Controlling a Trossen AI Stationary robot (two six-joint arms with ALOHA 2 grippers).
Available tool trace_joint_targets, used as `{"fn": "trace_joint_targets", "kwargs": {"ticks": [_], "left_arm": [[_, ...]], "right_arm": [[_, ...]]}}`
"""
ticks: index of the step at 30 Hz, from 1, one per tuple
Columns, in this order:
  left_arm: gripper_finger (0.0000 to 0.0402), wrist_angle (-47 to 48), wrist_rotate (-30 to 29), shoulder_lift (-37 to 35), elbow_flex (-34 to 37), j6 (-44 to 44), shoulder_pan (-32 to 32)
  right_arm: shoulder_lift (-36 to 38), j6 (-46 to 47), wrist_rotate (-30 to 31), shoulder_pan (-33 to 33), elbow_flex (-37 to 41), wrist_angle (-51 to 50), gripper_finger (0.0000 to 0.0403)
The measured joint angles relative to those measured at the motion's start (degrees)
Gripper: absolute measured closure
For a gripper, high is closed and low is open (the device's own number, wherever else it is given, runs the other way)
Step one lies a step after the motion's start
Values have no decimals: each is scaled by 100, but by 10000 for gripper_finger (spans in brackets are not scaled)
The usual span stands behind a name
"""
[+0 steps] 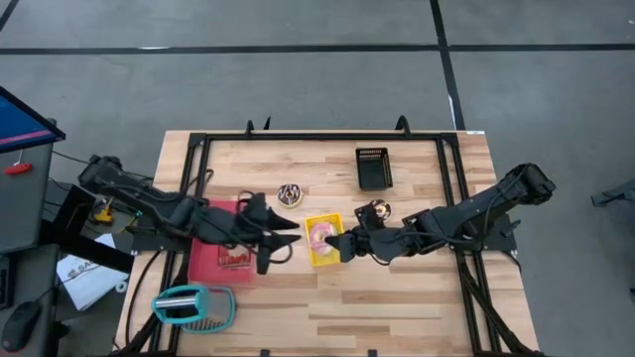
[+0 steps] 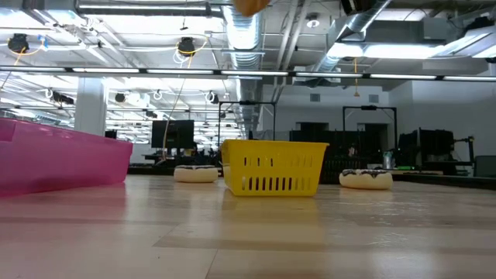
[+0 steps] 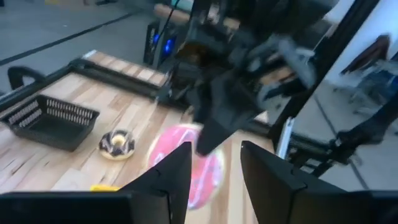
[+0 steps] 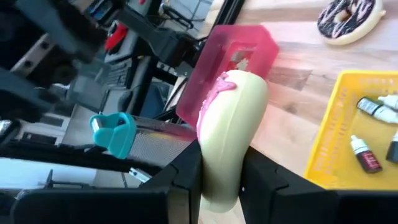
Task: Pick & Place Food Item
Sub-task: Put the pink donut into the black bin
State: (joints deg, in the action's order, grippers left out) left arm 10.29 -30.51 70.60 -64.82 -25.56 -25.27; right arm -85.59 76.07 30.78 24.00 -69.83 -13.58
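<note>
A pink-frosted donut (image 4: 233,124) with a pale underside hangs above the yellow basket (image 1: 322,256) at the table's middle, and my right gripper (image 4: 221,171) is shut on it. In the high view that gripper (image 1: 339,241) reaches in from the right. My left gripper (image 1: 288,241) stands just left of the donut (image 1: 319,235), its fingers open. In the left wrist view the donut (image 3: 202,168) shows past those open fingers (image 3: 214,171), held by the other arm's dark fingers. My right gripper pinches the donut near its rim (image 4: 219,177) between the two fingers, one on the frosted face and one on the pale underside. The fingers come from the table's right, slanting slightly down. The donut stands on edge, lifted clear of the basket.
Small bottles (image 4: 373,109) lie in the yellow basket (image 4: 348,124). Two chocolate donuts (image 1: 290,194) (image 1: 378,209) rest on the table behind it. A black basket (image 1: 373,169) stands at the far side, a pink bin (image 1: 220,260) at the left, and a teal object (image 1: 193,305) near the front left.
</note>
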Motion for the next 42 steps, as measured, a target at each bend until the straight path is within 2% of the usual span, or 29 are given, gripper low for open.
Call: {"fn": "trace_joint_targets", "kwargs": {"ticks": [3,6,12,16,20,25,31,34,36,39,42], "left_arm": [[262,43,-89,-189,0,-7,-147],[260,63,-238,-321,0,4,-341],[260,458,-968,-399,2,2,-818],[253,578,-1217,-412,7,-18,-1027],[246,863,-1220,-432,7,-15,-1081],[236,1194,-1171,-574,7,-16,-1081],[229,1289,-1365,-871,7,178,-1033],[229,1287,-1520,-1000,7,338,-897],[228,1282,-1639,-1044,7,403,-748],[228,1278,-1775,-1051,7,422,-425],[228,1113,-1792,-1011,7,427,0]], "right_arm": [[1,157,297,-49,-1,-221,327],[12,502,681,-183,-1,-915,327],[14,1416,865,-652,1,-2570,327],[69,1208,761,-1033,-1,-2841,327],[73,-391,-345,-1643,-1,-2844,327],[150,-1967,-1605,-2537,3,-2990,327],[141,-4277,-4020,-3946,1,-3097,327],[141,-5406,-4913,-4648,-4,-3589,327],[137,-6305,-5178,-5066,-5,-4105,327],[86,-7639,-5171,-5597,-2,-4748,327],[44,-8543,-5175,-5965,-14,-4704,327]]}}
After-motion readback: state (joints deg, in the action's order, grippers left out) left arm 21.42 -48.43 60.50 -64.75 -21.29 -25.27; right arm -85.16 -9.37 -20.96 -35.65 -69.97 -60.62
